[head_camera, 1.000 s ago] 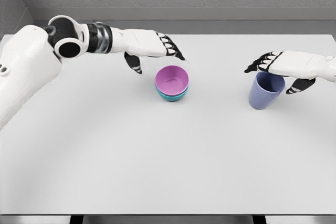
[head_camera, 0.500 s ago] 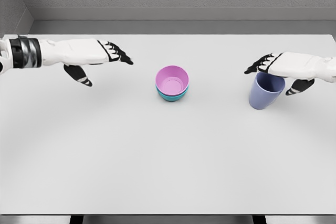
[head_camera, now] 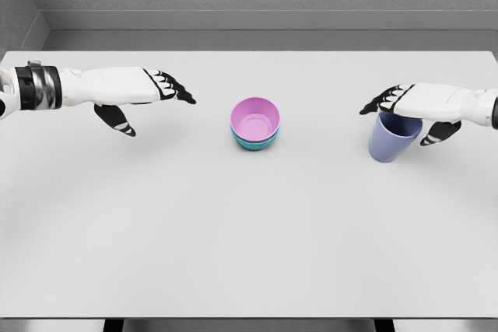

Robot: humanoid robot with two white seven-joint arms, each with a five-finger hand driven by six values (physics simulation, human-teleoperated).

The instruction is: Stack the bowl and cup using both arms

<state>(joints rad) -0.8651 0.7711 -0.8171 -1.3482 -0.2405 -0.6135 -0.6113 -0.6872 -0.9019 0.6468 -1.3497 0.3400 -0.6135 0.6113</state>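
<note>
Matte white and smooth, the table (head_camera: pixel 249 239) fills most of my view, with a grey textured wall behind its far edge. Near its middle sits a round pink bowl (head_camera: pixel 255 120), smooth and glossy like plastic, nested inside a teal bowl (head_camera: pixel 254 144) of which I see only the lower rim and belly; the pair stand upright. Out at about three o'clock from the bowls stands a periwinkle-blue cup (head_camera: pixel 391 138), a plain tapered tumbler, narrower at the base, upright. My right hand (head_camera: pixel 416 103) lies flat over the cup's mouth, white shell with black-tipped fingers extended toward the bowls and the thumb hanging down behind the cup's right side; I cannot tell whether it actually grips the cup or only rests above it. At nine o'clock from the bowls, well apart from them, my left hand (head_camera: pixel 128 87) hovers palm down over the table, fingers stretched out straight and together, thumb dropped below, holding nothing. A black-and-silver ringed wrist joins it to the white forearm.
</note>
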